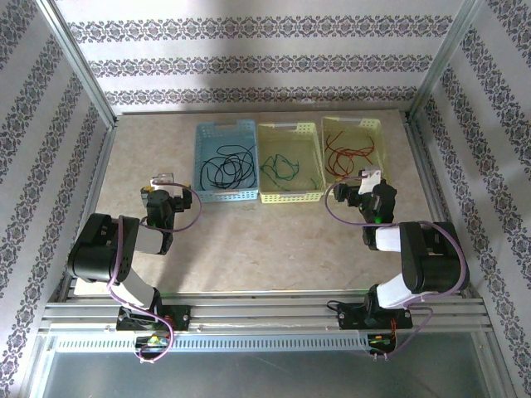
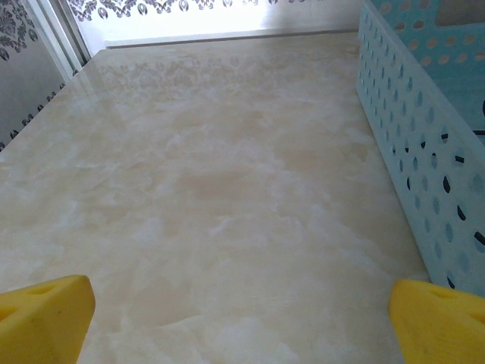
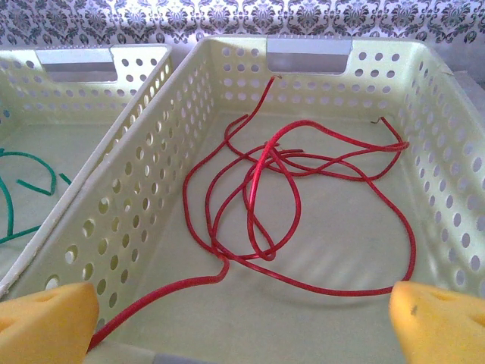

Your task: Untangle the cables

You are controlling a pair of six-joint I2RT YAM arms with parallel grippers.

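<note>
The right pincer (image 3: pixel 242 330) gapes wide and empty; to do this well it should, I judge, close on the red cable (image 3: pixel 258 189) where it spills over the basket (image 3: pixel 144 197) rim right beside one fingertip (image 3: pixel 45 322), not on the loops lying just ahead. The left pincer (image 2: pixel 242 326), equally wide and empty, has the black cable (image 1: pixel 222 168) inside the blue basket (image 2: pixel 409 136) to its right.

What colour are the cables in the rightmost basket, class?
Red. The cables show best in the right wrist view, lying loosely looped in the pale yellow basket.
</note>
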